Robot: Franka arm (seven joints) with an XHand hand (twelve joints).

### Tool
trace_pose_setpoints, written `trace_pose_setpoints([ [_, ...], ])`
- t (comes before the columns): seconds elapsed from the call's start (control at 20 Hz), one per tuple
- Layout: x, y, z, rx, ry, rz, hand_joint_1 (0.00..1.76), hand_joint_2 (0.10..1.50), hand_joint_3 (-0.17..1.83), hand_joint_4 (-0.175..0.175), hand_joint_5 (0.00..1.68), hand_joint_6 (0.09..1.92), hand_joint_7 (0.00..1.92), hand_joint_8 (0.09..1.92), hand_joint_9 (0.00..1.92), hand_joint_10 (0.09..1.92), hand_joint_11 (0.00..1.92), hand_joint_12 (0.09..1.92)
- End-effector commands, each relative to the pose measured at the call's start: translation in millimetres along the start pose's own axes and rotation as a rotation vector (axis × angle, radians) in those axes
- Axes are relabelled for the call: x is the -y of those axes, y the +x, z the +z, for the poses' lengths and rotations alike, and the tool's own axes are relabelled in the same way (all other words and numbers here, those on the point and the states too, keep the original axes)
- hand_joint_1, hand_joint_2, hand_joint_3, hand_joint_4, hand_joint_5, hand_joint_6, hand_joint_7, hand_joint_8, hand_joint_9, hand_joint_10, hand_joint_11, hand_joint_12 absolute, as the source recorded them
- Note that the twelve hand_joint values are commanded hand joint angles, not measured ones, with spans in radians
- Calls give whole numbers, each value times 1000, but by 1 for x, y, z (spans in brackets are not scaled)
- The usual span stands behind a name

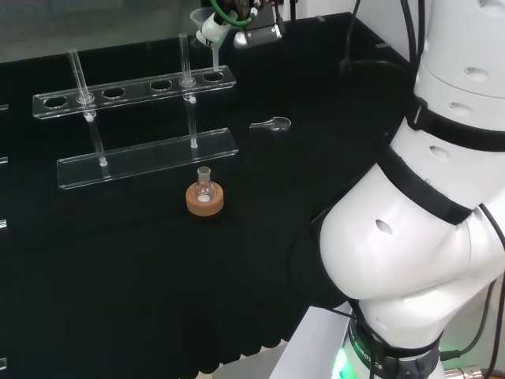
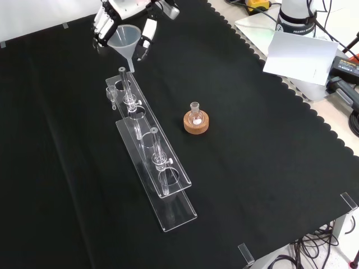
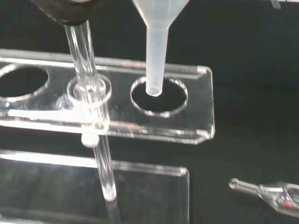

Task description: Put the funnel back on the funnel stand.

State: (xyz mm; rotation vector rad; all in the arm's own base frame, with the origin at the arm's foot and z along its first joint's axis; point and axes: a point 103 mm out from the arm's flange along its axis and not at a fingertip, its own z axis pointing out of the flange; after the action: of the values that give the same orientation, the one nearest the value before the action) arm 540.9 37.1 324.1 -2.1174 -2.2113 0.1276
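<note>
The hand (image 2: 120,17) is shut on a translucent white funnel (image 2: 124,40) at the top left of the front view. In the head view the hand (image 1: 237,24) holds the funnel (image 1: 210,31) above the right end of the clear acrylic funnel stand (image 1: 134,87). The funnel's stem (image 3: 154,56) hangs upright in the wrist view, its tip just over the stand's end hole (image 3: 159,95). The stand (image 2: 148,151) has an upper shelf with several holes on two clear posts.
A small round flask (image 2: 195,115) sits in a cork ring (image 2: 196,123) to the right of the stand in the front view. A clear glass spoon-like piece (image 1: 272,123) lies on the cloth near the stand's end. White paper (image 2: 300,56) lies beyond the cloth's edge.
</note>
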Motion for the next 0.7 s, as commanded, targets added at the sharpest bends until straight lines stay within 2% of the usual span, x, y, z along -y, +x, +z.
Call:
trace_pose_setpoints([
  [0.05,-5,5,0,-30,-52,-7,848,1020,-175,0,669,617,468,663,774,476,661,1263],
  [0.7,-15,1,21,-30,-21,5,848,1021,-175,-3,663,619,460,667,770,478,663,1262],
])
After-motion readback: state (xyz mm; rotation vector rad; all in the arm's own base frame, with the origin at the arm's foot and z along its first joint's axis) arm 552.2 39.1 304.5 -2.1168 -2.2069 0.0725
